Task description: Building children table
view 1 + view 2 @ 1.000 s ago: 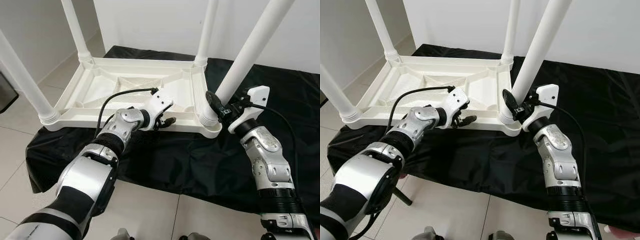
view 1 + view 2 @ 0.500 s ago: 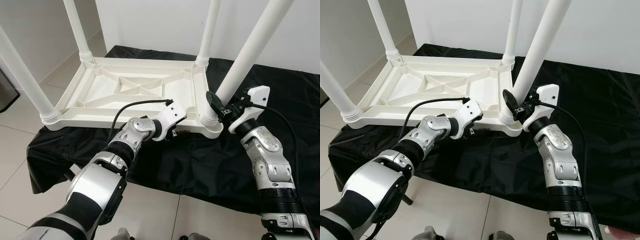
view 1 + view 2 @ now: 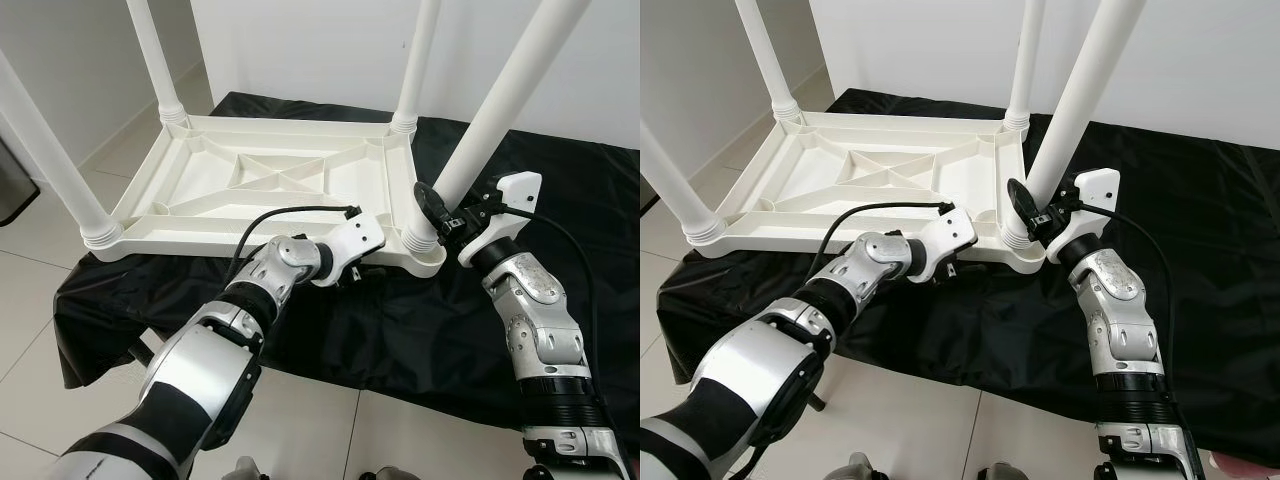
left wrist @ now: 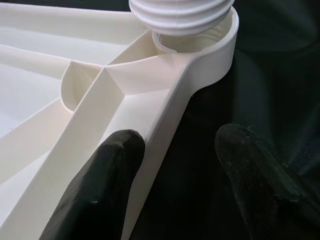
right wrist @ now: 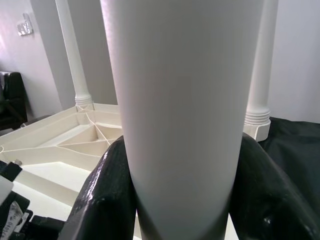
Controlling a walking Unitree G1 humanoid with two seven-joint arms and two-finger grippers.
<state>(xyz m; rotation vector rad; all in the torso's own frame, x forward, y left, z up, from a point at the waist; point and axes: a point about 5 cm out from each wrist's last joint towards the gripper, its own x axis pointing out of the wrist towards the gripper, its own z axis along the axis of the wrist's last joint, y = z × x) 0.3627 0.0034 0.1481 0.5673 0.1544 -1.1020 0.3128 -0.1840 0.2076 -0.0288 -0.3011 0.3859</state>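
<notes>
Left gripper (image 4: 170, 185): reaches in low at the near long edge of the tabletop, close to its right near corner; the two black fingers (image 4: 100, 185) stand apart, one over the rim's inner side and one out over the cloth, and how far either presses on the rim cannot be told
Tabletop (image 3: 270, 185): white plastic children's table lying upside down, its ribbed underside facing up, diagonal braces meeting in the middle
Left near leg (image 3: 45, 150): white tube standing up from the left near corner socket
Far legs (image 3: 150, 50): two white tubes rising from the two far corners, each with a ridged collar at its base
Right near leg (image 3: 490, 110): thick white tube held over the right near corner socket, not seated in it, leaning a little toward the right as it rises
Right gripper (image 5: 180, 200): closed round the right near leg just above its ridged base, one black finger on each side of the tube
Cloth (image 3: 400, 330): black sheet spread under the table, wrinkled, hanging over the near edge on the left
Floor (image 3: 40, 290): pale glossy tiles with thin dark joints, seen at left and along the bottom
Walls (image 3: 300, 45): plain white, meeting in a corner behind the table's far left leg
Dark object (image 3: 12, 185): a black shape at the left edge on the floor, too cropped to identify
</notes>
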